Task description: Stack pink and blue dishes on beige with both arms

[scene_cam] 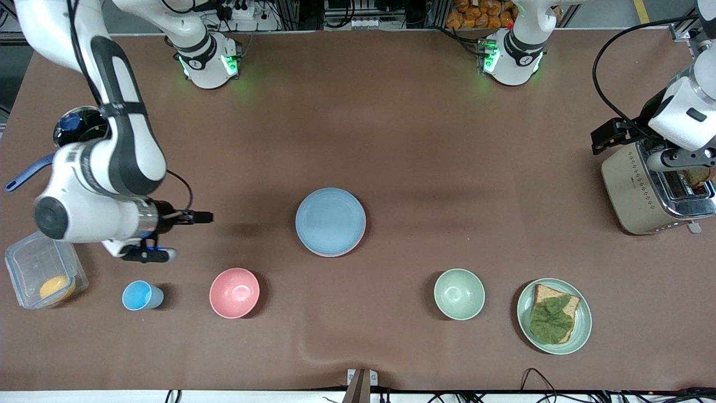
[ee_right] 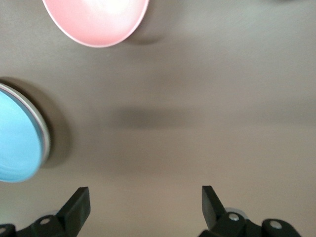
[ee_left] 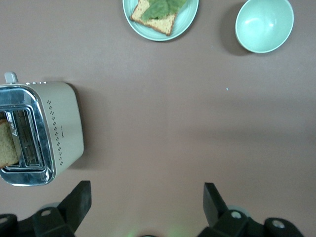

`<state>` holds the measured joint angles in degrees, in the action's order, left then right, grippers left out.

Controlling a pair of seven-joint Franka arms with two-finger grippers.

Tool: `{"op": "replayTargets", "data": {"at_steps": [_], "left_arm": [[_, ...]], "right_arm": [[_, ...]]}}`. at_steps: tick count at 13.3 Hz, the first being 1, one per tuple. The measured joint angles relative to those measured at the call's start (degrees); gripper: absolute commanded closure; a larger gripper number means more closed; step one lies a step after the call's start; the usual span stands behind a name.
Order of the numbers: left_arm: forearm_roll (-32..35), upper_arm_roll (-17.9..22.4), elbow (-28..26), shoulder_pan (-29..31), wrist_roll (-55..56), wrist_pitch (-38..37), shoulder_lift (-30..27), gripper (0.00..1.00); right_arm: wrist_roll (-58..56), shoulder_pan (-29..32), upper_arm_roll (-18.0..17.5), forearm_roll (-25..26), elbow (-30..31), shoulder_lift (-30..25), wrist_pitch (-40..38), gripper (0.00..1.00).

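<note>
The blue plate (scene_cam: 330, 220) lay topmost on the stack at table centre, a pink rim (scene_cam: 358, 242) showing beneath; the beige plate was hidden. Both grippers stood open and empty: the right gripper (ee_right: 143, 207) over bare brown table (scene_cam: 391, 129) near the blue cup (scene_cam: 140, 295), the left gripper (ee_left: 145, 205) beside the toaster (scene_cam: 651, 190). Judged complete; retract clear of the stack.

The white jointed right arm (scene_cam: 106, 162) reaches from its base down along its end of the table, its black two-finger right gripper (ee_right: 145, 205) hanging empty with fingers spread wide. The white jointed left arm (scene_cam: 679, 106) bends at its own table end, its black left gripper (ee_left: 147, 202) likewise spread and empty.
</note>
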<state>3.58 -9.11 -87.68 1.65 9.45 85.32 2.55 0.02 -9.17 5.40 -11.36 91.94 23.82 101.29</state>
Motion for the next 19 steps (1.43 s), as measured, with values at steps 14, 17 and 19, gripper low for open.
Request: {"op": "replayTargets", "data": {"at_steps": [14,17,19], "left_arm": [[-3.1,0.2,-0.1,-0.1,1.3,-2.2,-3.7,0.0],[-3.8,0.2,-0.2,-0.1,2.0,-2.2,-3.8,0.0],[-3.8,0.3,-0.2,-0.1,2.0,-2.2,-3.9,0.0]], "right_arm": [[-5.1,4.2,-0.3,10.2,0.4,-23.2,-12.1,0.0],[-5.1,5.1,-0.2,10.3,0.8,-23.2,-12.0,0.0],[-5.1,5.8,-0.2,10.3,1.0,-23.2,-12.1,0.0]]}}
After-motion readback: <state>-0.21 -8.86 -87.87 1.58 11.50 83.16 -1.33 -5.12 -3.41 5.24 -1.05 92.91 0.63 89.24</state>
